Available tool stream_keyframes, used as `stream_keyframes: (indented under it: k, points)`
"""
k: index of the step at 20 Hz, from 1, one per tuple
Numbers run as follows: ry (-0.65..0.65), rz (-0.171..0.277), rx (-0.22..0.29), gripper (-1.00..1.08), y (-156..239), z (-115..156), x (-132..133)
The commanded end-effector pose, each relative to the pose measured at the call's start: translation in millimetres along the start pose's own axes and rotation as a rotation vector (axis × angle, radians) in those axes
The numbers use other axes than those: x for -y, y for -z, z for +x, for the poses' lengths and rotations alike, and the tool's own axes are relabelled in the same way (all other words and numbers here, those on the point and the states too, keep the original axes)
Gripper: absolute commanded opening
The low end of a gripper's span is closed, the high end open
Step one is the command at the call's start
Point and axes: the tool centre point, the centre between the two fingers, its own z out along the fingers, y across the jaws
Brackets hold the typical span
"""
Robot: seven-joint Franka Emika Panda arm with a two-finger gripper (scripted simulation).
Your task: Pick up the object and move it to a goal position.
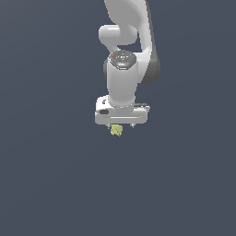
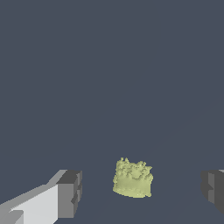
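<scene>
Gripper (image 1: 121,125) of a white robot arm (image 1: 123,69) pointing down over a plain dark grey surface (image 1: 55,184). Its fingers (image 2: 69,192) are spread wide, with the small yellow-green lumpy object (image 2: 133,179) between them, touching neither. In the exterior view the object is plainly visible just below the gripper body. In the wrist view one finger is cut off at the frame edge.
</scene>
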Motion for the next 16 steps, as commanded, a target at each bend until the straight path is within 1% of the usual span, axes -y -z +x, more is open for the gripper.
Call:
stream_keyframes:
  k: [1,4,9,16]
  points:
    - [0.000,0.000,0.000,1.00,0.0,0.0,0.0]
    - [0.001,0.005,-0.007,1.00,1.7,1.5,-0.3]
    - [0.008,0.022,-0.032,1.00,10.2,8.0,-1.0]
    - [0.001,0.021,-0.030,1.00,6.6,5.8,-1.6]
